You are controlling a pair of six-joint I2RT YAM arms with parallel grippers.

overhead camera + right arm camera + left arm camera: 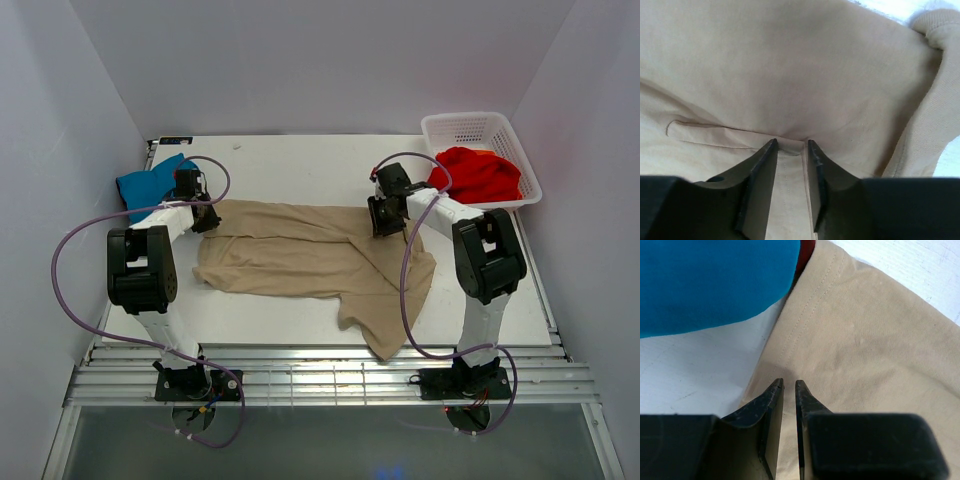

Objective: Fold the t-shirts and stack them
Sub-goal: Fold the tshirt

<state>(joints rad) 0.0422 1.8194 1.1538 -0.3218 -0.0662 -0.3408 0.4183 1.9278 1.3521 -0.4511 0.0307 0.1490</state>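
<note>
Loosely spread, tan-beige t-shirt (300, 255), creased, one corner trailing nearward

Overhead view: illumination bright, even and diffuse, coming from above. The white walls (330, 60) and table (300, 170) render near-white without clipping. Shadows are soft and short, confined beneath the arms (140, 265) and along the folds of the tan-beige t-shirt (300, 250). Slight wide-angle bowing at the frame edges; focus sharp throughout.

Left wrist view: well lit. Stitching and weave are crisp at mid-frame. The black left fingers (765, 410) in the foreground are soft and underexposed, and the teal-blue t-shirt (715, 285) is heavily saturated.

Right wrist view: dimmer, with a warm cast. Shading deepens under the cloth folds, the right fingers (757, 175) are blurred, and the table patch at top right is washed out
</note>
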